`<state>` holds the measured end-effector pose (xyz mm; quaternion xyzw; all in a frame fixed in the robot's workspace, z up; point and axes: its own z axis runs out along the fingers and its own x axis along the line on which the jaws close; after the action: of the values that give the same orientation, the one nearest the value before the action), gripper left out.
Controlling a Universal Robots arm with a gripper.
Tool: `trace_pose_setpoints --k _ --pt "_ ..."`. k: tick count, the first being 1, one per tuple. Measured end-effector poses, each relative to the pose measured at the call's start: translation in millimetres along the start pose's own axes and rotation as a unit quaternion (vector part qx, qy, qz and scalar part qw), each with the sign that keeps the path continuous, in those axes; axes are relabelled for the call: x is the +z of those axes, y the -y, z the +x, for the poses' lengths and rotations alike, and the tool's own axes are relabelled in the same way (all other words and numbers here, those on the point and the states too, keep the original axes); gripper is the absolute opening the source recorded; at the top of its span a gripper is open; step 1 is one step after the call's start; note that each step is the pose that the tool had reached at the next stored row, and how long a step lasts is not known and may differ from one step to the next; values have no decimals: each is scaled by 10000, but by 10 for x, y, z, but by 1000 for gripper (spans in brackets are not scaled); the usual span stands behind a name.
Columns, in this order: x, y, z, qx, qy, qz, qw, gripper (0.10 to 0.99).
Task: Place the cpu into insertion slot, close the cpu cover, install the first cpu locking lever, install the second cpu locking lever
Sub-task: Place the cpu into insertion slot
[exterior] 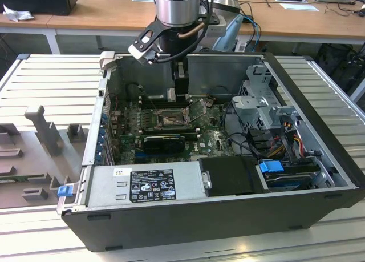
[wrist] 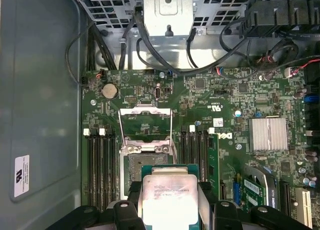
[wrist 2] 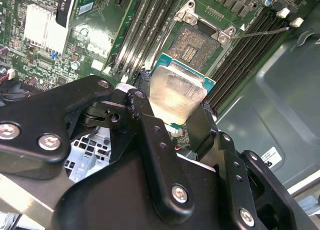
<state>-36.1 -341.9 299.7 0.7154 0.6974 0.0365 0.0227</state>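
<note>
Black gripper clamps the small, flat, square, pale-silver CPU above the green board; chip's print illegible. Square dark-rimmed insertion slot, brownish-gold contacts, lies bare just beyond chip, approx. 7 o'clock from gripper in exterior view. Thin silver-grey hinged cover frame stands open.

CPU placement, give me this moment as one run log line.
gripper: shut on cpu | cpu: held near slot, not seated | cover: open
</note>
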Motion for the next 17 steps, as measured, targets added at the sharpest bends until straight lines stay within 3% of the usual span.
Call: trace_pose_setpoints --k 14,17 --pt "99 8 8 0 1 8 10000 533" --pt "175 16 31 1 1 23 10000 533"
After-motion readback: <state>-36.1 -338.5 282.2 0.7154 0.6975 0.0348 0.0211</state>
